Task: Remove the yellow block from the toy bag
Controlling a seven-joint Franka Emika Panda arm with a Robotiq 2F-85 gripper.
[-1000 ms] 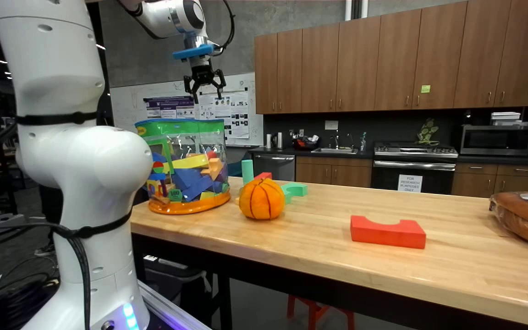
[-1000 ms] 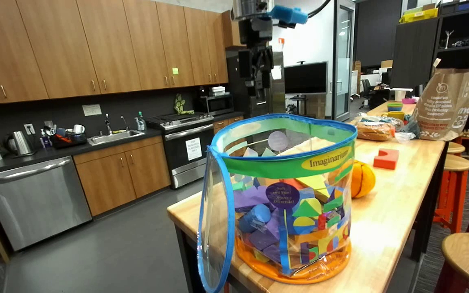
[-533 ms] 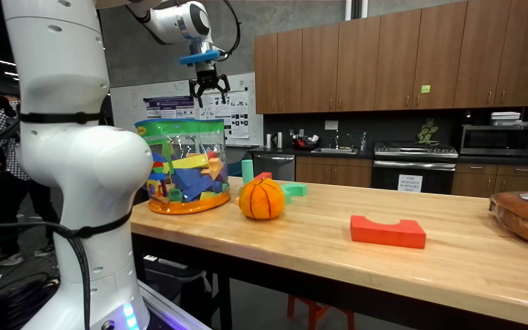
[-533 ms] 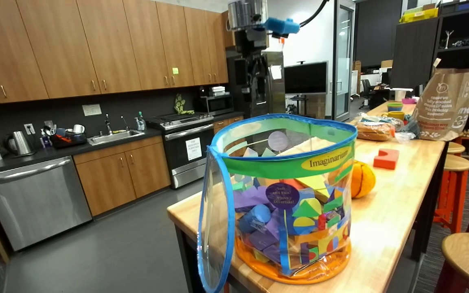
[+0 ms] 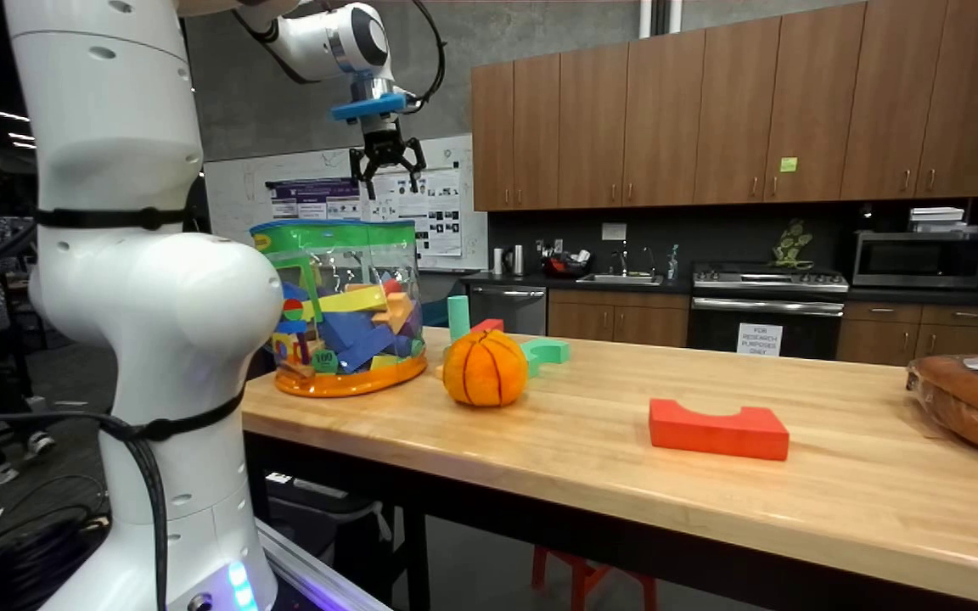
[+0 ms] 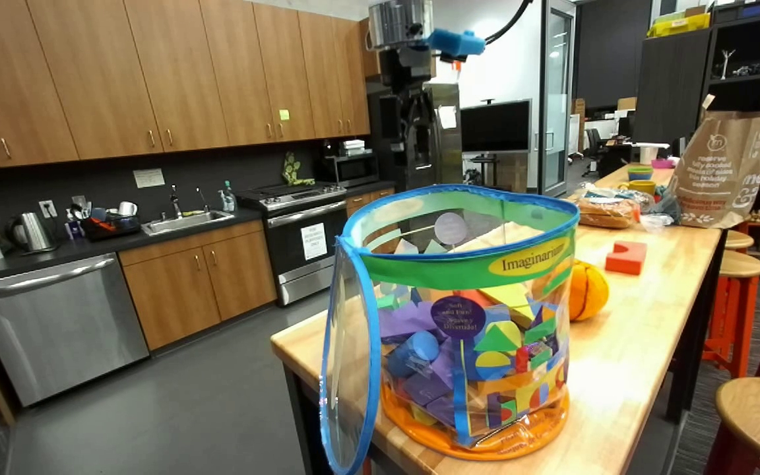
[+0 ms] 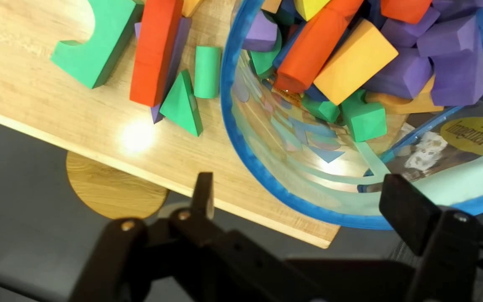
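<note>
Clear toy bag [image 6: 446,272] upright, open; yellow block [image 5: 355,299] inside

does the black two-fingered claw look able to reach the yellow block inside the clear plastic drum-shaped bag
Probably yes, after moving across and down: the open claw is higher than the bag, whose round clear plastic lid hangs aside, and nothing seems to cover the yellow block.

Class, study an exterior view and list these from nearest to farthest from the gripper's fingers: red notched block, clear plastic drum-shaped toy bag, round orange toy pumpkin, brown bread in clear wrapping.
1. Clear plastic drum-shaped toy bag: left, below the open fingers.
2. Orange toy pumpkin: right of the bag.
3. Red notched block: farther right.
4. Wrapped brown bread: at the right edge.
</note>
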